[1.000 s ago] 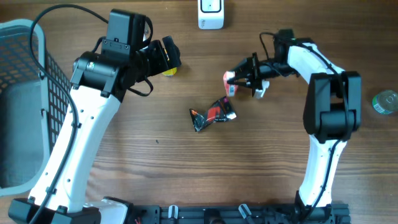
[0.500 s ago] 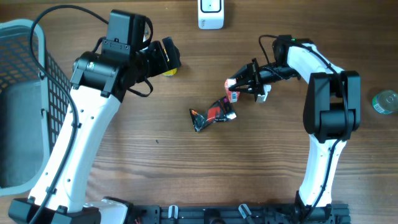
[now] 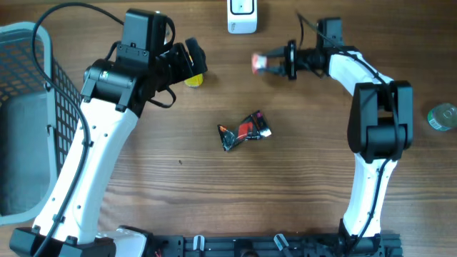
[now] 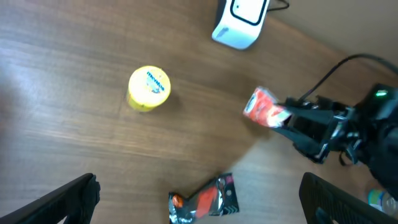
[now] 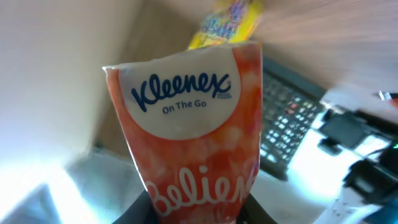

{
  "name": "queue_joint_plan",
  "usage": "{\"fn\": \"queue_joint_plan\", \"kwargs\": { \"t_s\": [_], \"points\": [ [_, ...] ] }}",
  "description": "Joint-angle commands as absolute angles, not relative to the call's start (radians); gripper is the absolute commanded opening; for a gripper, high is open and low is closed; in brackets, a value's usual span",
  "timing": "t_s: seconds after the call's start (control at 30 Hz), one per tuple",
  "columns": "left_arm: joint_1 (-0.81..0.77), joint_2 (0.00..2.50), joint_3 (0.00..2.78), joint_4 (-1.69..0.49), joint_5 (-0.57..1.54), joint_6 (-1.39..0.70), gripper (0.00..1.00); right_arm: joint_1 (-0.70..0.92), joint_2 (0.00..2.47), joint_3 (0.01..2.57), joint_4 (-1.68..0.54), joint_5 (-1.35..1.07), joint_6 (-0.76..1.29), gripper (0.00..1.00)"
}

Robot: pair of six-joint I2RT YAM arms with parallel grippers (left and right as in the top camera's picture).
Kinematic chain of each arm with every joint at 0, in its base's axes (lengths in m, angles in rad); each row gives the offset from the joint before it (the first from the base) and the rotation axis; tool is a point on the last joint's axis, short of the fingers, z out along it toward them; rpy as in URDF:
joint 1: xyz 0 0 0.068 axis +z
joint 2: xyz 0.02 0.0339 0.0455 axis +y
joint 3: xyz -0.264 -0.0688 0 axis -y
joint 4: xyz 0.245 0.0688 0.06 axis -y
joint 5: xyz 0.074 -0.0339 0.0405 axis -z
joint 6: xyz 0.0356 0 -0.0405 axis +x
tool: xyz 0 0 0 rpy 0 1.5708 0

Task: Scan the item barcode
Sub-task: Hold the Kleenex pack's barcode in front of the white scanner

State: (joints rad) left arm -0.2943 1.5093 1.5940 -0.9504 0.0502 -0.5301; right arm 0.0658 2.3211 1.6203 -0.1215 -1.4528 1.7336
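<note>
Gripping a Kleenex pack (image 3: 260,62) over wooden table (image 3: 178,185), right fingers (image 4: 297,118); left fingers (image 4: 68,199) spread, empty.

Left arm (image 3: 100,135): rises from the near-left base, wrist bent to the right.
Left gripper (image 3: 191,63): jaws spread wide, holding nothing.
Right arm (image 3: 378,121): reaches far, forearm pointing left.
Right gripper (image 3: 277,63): clamped on the tissue pack (image 3: 260,62).

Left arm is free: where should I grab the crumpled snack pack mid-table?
Probably from straight above, closing on the snack pack across its short width near mid-length. It lies flat on the table, stretched diagonally, so only its long edges offer a pinch.
</note>
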Motion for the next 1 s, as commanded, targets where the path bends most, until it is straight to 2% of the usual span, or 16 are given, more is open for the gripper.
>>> {"fn": "queue_joint_plan", "kwargs": {
  "t_s": [0.0,0.07,0.13,0.17,0.2,0.3,0.5,0.73,0.97],
  "points": [
    [-0.29,1.515,1.588,-0.933,0.027,-0.539,1.0,0.082,2.33,1.63,0.2,-1.588,1.995,0.09],
    [-0.29,1.515,1.588,-0.932,-0.005,-0.535,1.0,0.087,2.33,1.631,0.455,-1.563,2.071,0.1],
    [-0.29,1.515,1.588,-0.932,-0.035,-0.529,1.0,0.087,2.33,1.633,0.591,-1.518,2.071,0.19],
    [-0.29,1.515,1.588,-0.932,-0.056,-0.529,1.0,0.087,2.33,1.633,0.673,-1.501,2.071,0.2],
    [-0.29,1.515,1.588,-0.932,-0.069,-0.529,1.0,0.087,2.33,1.633,0.703,-1.491,2.069,0.23],
    [-0.29,1.515,1.588,-0.931,-0.107,-0.529,1.0,0.087,2.33,1.633,0.764,-1.465,1.994,0.22],
    [-0.29,1.515,1.588,-0.915,-0.133,-0.528,1.0,0.087,2.33,1.633,0.773,-1.428,1.666,0.23],
    [-0.29,1.515,1.588,-0.897,-0.192,-0.524,1.0,0.098,2.33,1.633,0.755,-1.401,1.153,0.24],
    [-0.29,1.515,1.588,-0.896,-0.253,-0.525,1.0,0.1,2.33,1.633,0.569,-1.144,0.905,0.25]
  ]
}}
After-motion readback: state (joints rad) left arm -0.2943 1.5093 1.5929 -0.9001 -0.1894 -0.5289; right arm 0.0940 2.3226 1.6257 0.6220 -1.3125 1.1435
